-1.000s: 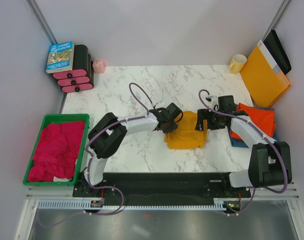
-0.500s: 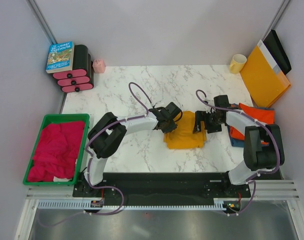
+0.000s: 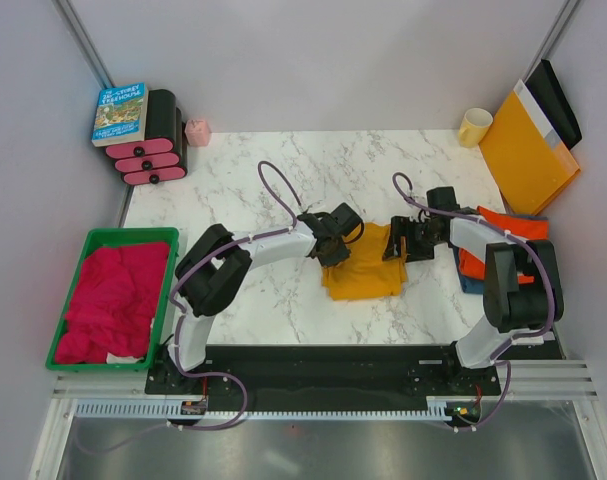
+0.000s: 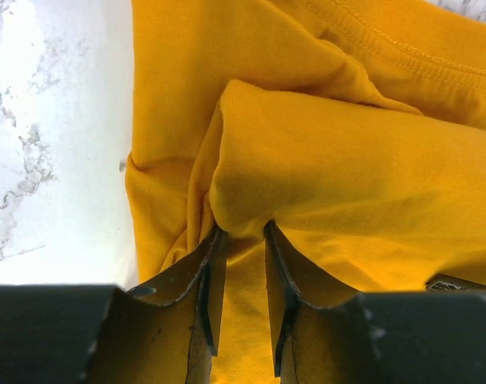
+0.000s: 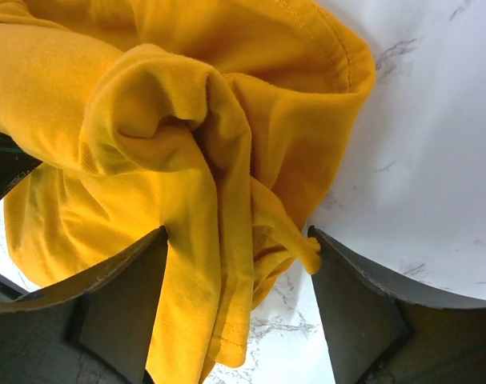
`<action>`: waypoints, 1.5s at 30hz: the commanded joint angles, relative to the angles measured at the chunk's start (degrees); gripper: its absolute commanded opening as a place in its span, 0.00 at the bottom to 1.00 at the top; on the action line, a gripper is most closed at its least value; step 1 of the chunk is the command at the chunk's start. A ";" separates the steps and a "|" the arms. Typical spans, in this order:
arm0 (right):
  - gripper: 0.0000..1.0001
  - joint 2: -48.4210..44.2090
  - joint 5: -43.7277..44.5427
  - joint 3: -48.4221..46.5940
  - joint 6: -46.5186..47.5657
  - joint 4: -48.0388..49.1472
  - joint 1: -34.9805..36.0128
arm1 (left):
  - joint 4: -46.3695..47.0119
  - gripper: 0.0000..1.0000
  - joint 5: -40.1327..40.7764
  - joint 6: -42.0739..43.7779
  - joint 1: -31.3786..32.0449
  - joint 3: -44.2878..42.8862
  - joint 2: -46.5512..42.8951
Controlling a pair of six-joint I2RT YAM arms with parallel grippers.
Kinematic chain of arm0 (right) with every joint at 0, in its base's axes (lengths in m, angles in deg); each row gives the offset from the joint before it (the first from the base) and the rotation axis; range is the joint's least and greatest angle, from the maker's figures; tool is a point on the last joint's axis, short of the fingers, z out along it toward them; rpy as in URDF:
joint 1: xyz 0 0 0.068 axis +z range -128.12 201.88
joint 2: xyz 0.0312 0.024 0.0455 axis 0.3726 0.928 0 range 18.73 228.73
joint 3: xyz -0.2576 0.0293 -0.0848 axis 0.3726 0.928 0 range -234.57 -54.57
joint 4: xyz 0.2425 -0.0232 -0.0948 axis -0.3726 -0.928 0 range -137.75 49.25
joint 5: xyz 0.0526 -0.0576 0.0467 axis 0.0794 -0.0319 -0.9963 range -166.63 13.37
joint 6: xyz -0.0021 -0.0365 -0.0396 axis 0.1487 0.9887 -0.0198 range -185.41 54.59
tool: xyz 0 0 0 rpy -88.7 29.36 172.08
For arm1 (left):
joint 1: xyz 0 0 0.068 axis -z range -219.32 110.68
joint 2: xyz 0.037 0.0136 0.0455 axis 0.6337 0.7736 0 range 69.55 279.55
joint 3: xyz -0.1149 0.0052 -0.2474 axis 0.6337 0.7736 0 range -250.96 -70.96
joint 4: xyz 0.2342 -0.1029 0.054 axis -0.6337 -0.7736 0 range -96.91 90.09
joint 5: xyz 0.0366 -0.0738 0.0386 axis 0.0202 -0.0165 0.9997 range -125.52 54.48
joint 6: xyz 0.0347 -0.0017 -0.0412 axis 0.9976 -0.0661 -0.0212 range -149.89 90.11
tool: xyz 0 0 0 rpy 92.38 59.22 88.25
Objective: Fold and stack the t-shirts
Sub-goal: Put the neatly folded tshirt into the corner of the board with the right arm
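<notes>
Top external view: mustard-yellow t-shirt (image 3: 363, 270) lies partly folded and rumpled at the centre of the marble counter (image 3: 253, 190), between the two arms
Left arm: left end effector (image 3: 335, 243) sits on the shirt's left edge, in contact with the cloth
Right arm: right end effector (image 3: 398, 243) sits on the shirt's right edge, about midway along it, in contact with the cloth
Left wrist view: left end effector (image 4: 243, 236) has its jaws drawn almost together, with only a narrow gap; a raised fold of the mustard-yellow t-shirt (image 4: 347, 160) is pinched in that gap, and the rest of the shirt spreads out beyond the fingertips
Right wrist view: right end effector (image 5: 236, 240) has its jaws spread wide; a loose bunch of the mustard-yellow t-shirt (image 5: 170, 104) hangs between them, against the left jaw, with one small tail of cloth touching the right jaw; no squeeze on the cloth is visible
Other shirts: orange-red t-shirt (image 3: 513, 235) lies on top of the blue t-shirt (image 3: 473, 283) at the right side of the counter, beside the right arm and apart from the mustard-yellow t-shirt
</notes>
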 commanded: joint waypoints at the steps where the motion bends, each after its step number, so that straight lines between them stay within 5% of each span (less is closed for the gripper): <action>1: 0.75 1.11 -1.13 2.92 -0.68 -2.39 0.27 | -4.39 0.33 2.95 2.50 -0.43 -2.73 1.11; 15: 0.51 4.18 -1.22 1.69 0.38 -5.11 0.19 | -5.71 0.33 2.51 3.29 -0.51 -6.34 3.23; 18: 0.35 5.32 -1.48 1.07 0.64 -5.55 0.19 | -6.06 0.33 2.86 3.55 -0.60 -6.08 3.05; 22: 0.00 6.29 -0.61 0.63 0.47 -6.08 0.19 | -6.33 0.33 2.95 3.73 -0.69 -5.82 2.70; 33: 0.00 0.41 1.15 -1.56 3.63 -5.64 0.27 | -6.59 0.36 2.60 5.75 -0.78 -6.08 1.82; 38: 0.00 -3.28 2.56 -3.06 5.03 -5.55 0.19 | -6.50 0.49 3.47 5.75 -0.60 -4.42 -1.07; 40: 0.00 -4.60 2.47 -3.67 5.04 -5.73 0.10 | -6.50 0.66 4.35 5.75 -0.51 -3.62 -2.48; 45: 0.00 -7.50 1.77 -5.69 5.04 -6.78 0.19 | -6.59 0.74 5.85 6.89 -0.51 -1.25 -6.87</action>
